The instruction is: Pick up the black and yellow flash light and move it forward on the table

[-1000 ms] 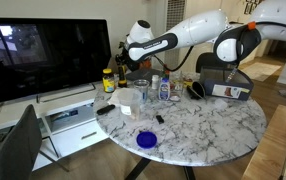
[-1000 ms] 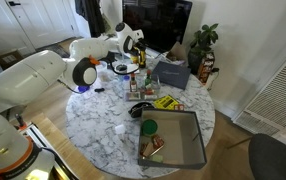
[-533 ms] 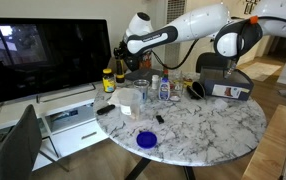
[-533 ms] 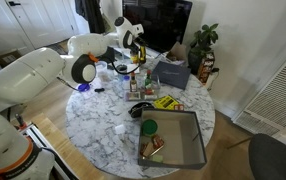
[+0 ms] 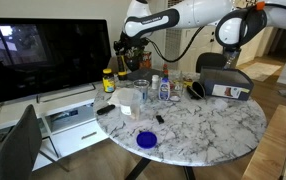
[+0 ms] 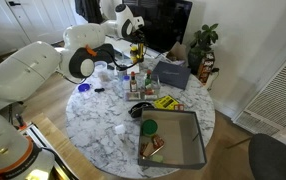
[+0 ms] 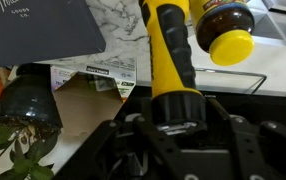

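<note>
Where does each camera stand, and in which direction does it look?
Exterior view: low beside the table, facing the television; the arm reaches in from the upper right.
Exterior view: high, looking down over the table past a grey tray; the arm enters from the left.
Wrist view: on the wrist, looking along the end effector, shut on the flashlight.
Shared: both exterior views show table and arm.
</note>
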### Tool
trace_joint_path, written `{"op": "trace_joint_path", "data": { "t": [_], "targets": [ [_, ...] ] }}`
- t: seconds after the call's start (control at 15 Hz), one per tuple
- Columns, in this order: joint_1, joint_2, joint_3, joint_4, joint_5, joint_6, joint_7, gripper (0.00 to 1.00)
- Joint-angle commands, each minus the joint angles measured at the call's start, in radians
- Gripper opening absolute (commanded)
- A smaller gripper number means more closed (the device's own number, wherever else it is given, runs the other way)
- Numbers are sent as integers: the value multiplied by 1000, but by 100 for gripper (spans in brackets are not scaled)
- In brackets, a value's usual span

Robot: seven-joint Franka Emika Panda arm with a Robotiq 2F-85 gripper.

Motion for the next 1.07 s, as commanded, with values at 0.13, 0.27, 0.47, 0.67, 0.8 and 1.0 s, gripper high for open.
{"op": "trace_joint_path", "data": {
  "t": [0.13, 0.27, 0.47, 0.67, 0.8, 1.0],
  "targets": [
    [-26, -67, 85, -11, 45, -48, -120, 32],
    [-44, -85, 120, -16, 69, -64, -181, 32],
    [-70, -108, 173, -21, 102, -108, -293, 32],
    [-92, -125, 219, -20, 127, -153, -420, 32],
    [-105, -134, 245, -18, 139, -183, -515, 32],
    [-135, -144, 316, -14, 182, -237, -703, 32]
  ]
}}
